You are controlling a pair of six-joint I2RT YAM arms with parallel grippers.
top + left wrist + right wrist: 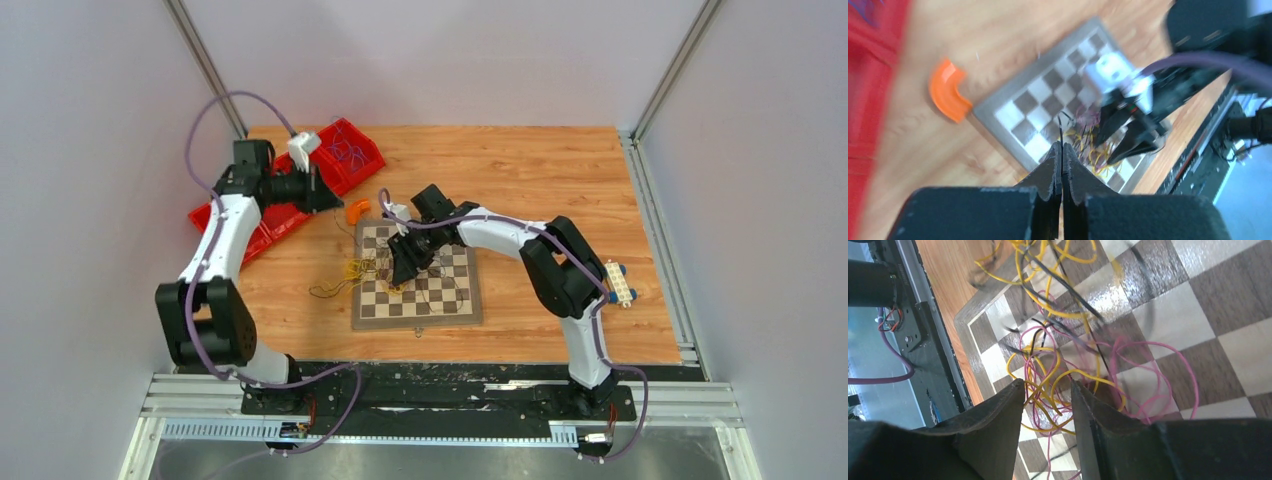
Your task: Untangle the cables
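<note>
The cables (368,268) are a loose tangle of thin yellow, pink-purple and black wires on the left part of the chessboard (450,300). My right gripper (402,268) is low over this tangle. In the right wrist view it (1047,385) is open, and yellow cables (1048,305) and pink cables (1158,365) run between its fingers. My left gripper (333,200) hangs in the air between the red bins and the board. Its jaws (1062,147) are shut, and a thin black cable (1060,131) sticks out from between the tips. The left wrist view is blurred.
Two red bins (345,155) (240,225) stand at the back left; the farther one holds purple wire. An orange curved piece (357,210) lies by the board's far left corner. A white and blue block (620,283) lies at the right. White walls enclose the table.
</note>
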